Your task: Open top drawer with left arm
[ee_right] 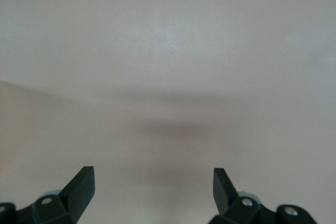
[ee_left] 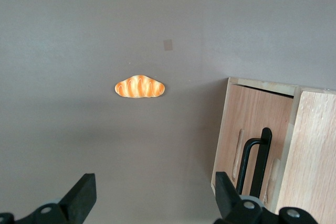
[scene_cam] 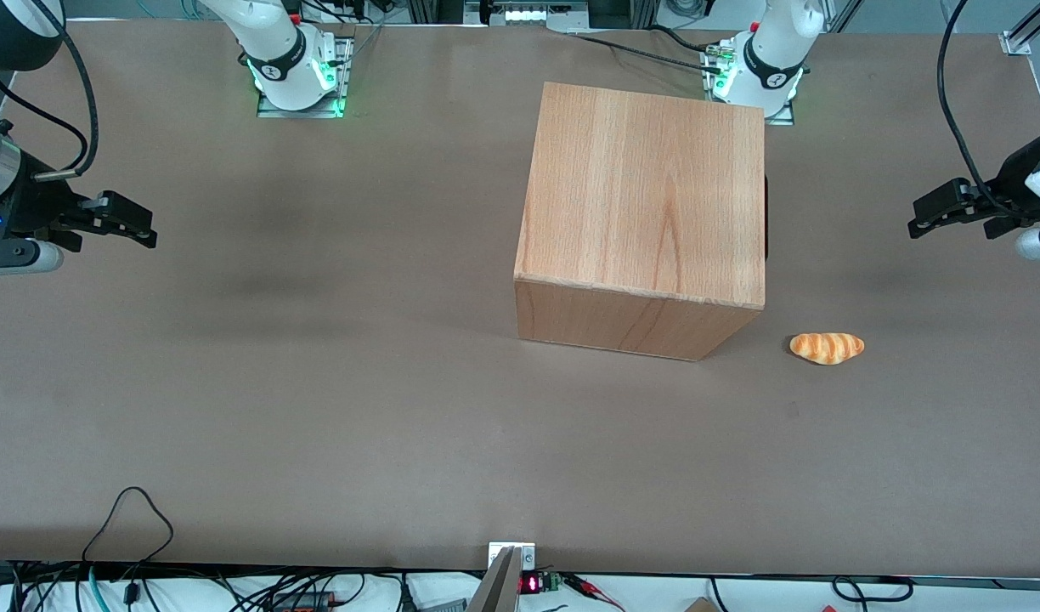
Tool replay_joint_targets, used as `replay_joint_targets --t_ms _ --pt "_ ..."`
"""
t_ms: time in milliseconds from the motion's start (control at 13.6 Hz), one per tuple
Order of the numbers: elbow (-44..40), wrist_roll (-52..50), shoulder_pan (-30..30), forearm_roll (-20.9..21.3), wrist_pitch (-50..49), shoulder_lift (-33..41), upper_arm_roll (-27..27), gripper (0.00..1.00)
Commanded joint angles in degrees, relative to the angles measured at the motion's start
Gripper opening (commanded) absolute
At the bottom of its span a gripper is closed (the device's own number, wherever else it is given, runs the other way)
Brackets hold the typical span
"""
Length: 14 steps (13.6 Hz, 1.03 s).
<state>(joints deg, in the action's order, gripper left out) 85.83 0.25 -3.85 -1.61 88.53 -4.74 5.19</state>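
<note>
From the front, only the cabinet's (scene_cam: 643, 212) plain top and side showed; the left arm (scene_cam: 1034, 183) held its end effector (scene_cam: 915, 223) above bare counter (scene_cam: 316, 382), well apart from the cabinet, a croissant (scene_cam: 827, 348) lying nearer the camera. The wrist view revealed the drawer (ee_left: 252, 135) front and black handle (ee_left: 254, 161), fingers (ee_left: 81, 198) spread wide, gripping nothing.

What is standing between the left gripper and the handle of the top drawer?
Nothing visible. The left gripper hangs open above bare table, apart from the cabinet, whose black handle faces it. The toy croissant lies on the table nearer to the front camera, off that line.
</note>
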Motion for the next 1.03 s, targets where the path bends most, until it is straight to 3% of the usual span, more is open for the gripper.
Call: replay_joint_targets --t_ms 0,294,956 --pt "1.27 0.19 -0.11 -0.32 0.24 1.05 0.35 1.0" --pt "0.84 -0.6 -0.72 -0.94 -0.81 0.79 -0.44 1.0" --pt "-0.57 -0.08 -2.13 -1.38 -3.89 -7.37 -0.53 1.0"
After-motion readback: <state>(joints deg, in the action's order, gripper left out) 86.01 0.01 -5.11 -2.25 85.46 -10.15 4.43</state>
